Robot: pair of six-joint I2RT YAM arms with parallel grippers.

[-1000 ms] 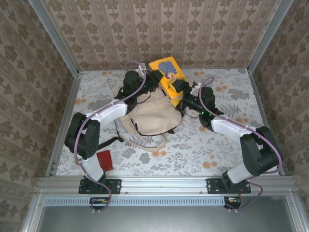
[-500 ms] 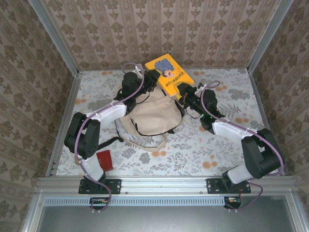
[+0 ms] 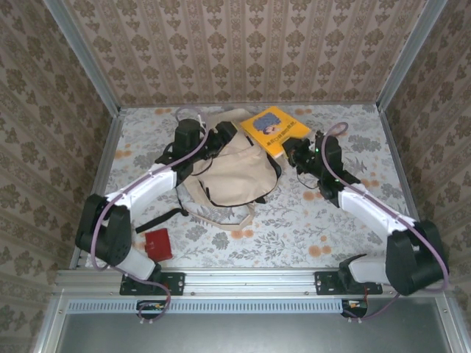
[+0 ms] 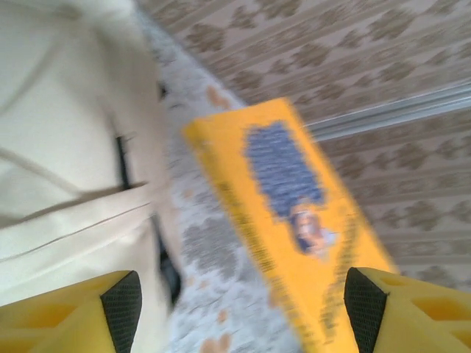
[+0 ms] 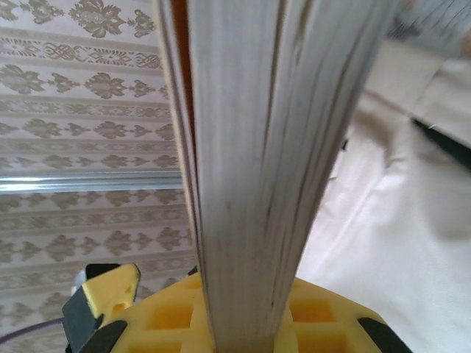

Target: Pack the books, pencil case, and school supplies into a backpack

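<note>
The cream backpack lies in the middle of the table, with its pale canvas on the left of the left wrist view. A yellow-orange book with a cartoon cover hangs tilted just right of the backpack's top. My right gripper is shut on its near corner. In the right wrist view the book's page edges stand upright between the jaws of my right gripper. My left gripper is open at the backpack's top edge, apart from the book, and nothing lies between its fingertips. The small red item lies at the front left.
Patterned walls with metal posts close in the table on three sides. A black-trimmed strap trails from the backpack toward the front left. Flowered tabletop lies open to the front right.
My left gripper has let go of the yellow book and drawn back to the left. My right gripper has shut on the book, and the book has shifted right of the backpack.
</note>
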